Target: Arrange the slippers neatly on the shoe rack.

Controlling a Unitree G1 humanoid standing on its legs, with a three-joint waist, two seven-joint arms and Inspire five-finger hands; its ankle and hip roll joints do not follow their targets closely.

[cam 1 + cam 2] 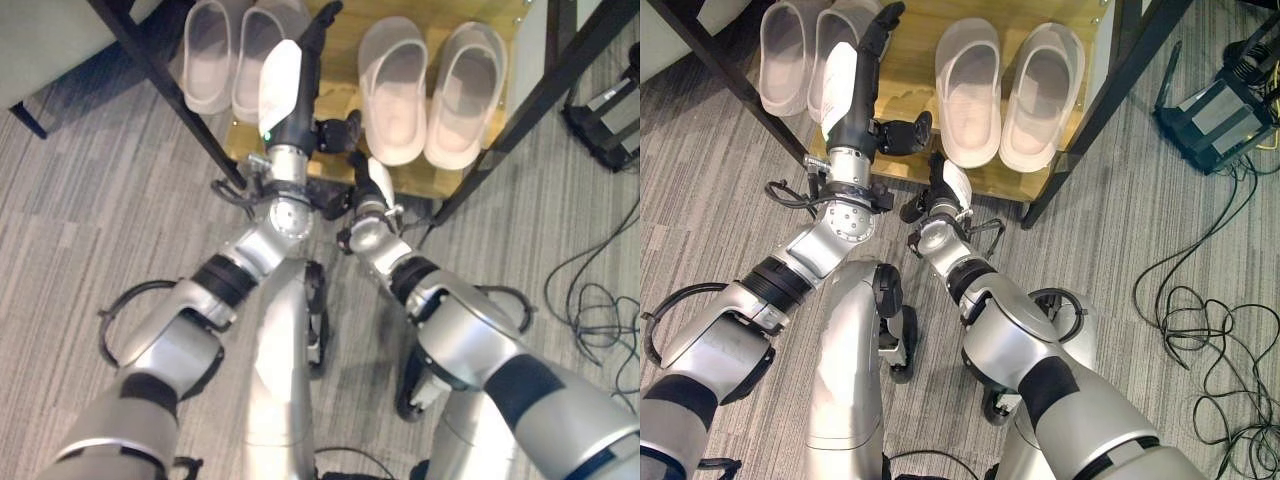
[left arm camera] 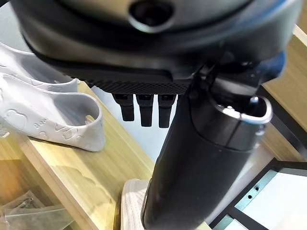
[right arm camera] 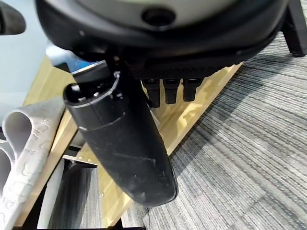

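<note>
Wooden shoe rack shelf (image 1: 340,70), two pale slipper pairs (image 1: 430,90) on it

Matt, pale rubbery slippers (image 1: 398,88) sit on a smooth light-wood shelf (image 1: 340,40) with a black metal frame (image 1: 165,80); ribbed grey carpet (image 1: 90,230) at 9 o'clock.

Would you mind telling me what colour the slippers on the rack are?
The four clog-style slippers are pale whitish-grey, clearest in the right eye view.
</note>
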